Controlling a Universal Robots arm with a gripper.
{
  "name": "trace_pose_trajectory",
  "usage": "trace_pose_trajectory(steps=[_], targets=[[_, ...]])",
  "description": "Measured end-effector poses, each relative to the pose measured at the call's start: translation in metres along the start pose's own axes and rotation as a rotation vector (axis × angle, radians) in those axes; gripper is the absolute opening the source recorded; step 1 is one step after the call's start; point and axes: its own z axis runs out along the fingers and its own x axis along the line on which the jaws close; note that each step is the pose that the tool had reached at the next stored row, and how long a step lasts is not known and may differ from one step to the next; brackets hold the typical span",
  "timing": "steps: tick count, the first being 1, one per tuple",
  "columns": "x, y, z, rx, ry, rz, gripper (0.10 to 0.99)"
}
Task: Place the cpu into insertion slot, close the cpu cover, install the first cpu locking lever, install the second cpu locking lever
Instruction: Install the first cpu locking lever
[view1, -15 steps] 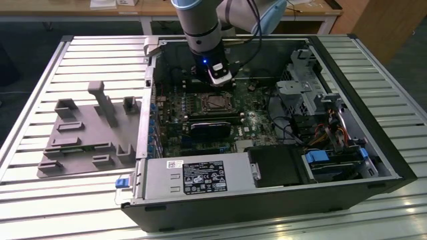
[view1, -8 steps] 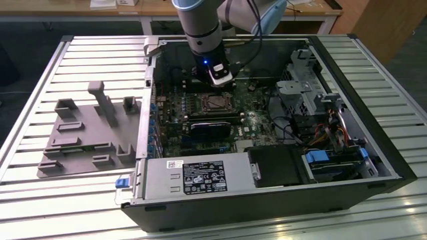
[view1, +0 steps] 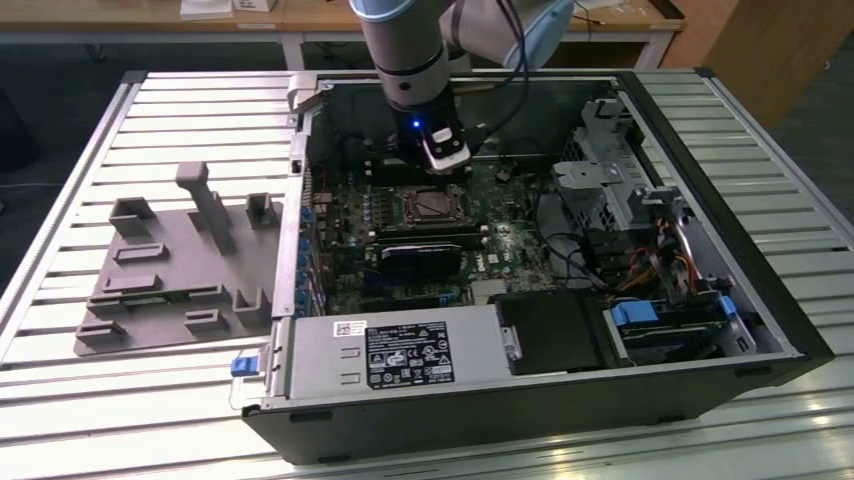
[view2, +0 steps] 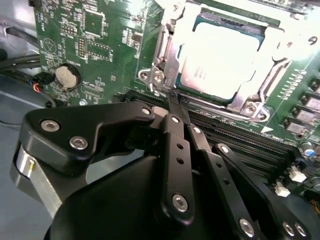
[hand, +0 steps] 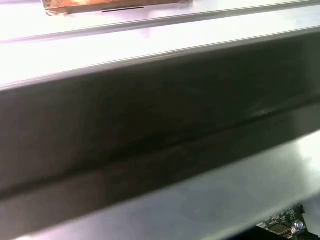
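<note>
Closed end effector (view2: 173, 101), fingers pressed together, nothing visible between them. Just beyond its tips, the insertion slot (view2: 239, 104), with the cpu (view2: 220, 57) flat inside and the cpu cover (view2: 169, 56) down around it. Directly under the fingers, long black memory slots (view2: 240, 131). In the exterior view, end effector inside the open computer case (view1: 747, 300) on the table (view1: 160, 110), insertion slot close beside it.

— Is it bright in there?
— Yes: the cpu (view2: 220, 60) shines white (glare off the metal). My claw (view2: 172, 102) is dark. In the first wrist view a dark band (hand: 150, 125) looks fuzzy.
</note>
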Motion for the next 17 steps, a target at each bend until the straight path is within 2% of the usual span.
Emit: trace_pose_trajectory(steps=[9,17], targets=[[-0.0009,0.0004,-0.0006,0.0,0.0001,0.0,0.102],[-0.0036,0.0028,-0.0127,0.002,-0.0006,-0.001,0.102]])
